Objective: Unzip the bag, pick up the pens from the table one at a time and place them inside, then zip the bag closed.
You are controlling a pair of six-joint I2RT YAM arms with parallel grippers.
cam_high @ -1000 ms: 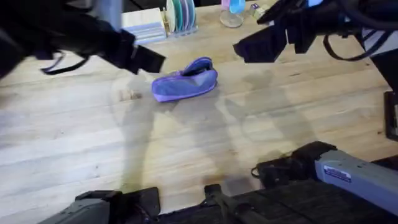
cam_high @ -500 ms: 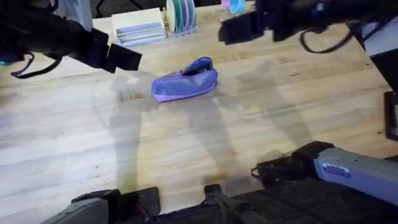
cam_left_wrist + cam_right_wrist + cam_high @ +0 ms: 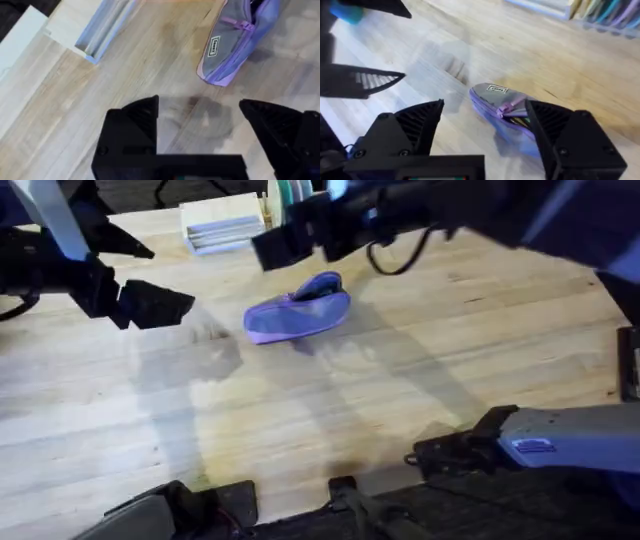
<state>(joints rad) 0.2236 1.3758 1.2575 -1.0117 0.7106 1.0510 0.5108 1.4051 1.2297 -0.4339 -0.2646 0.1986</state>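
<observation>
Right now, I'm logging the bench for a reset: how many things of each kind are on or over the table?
Purple bag: 1
Robot hands: 2, the left hand and the right hand, both open
Pale stacked tray: 1
Rack of coloured discs: 1
Total: 5

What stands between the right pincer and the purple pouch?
Nothing visible does. The right pincer hangs open over the purple pouch, with only bare wooden table around the pouch.
</observation>
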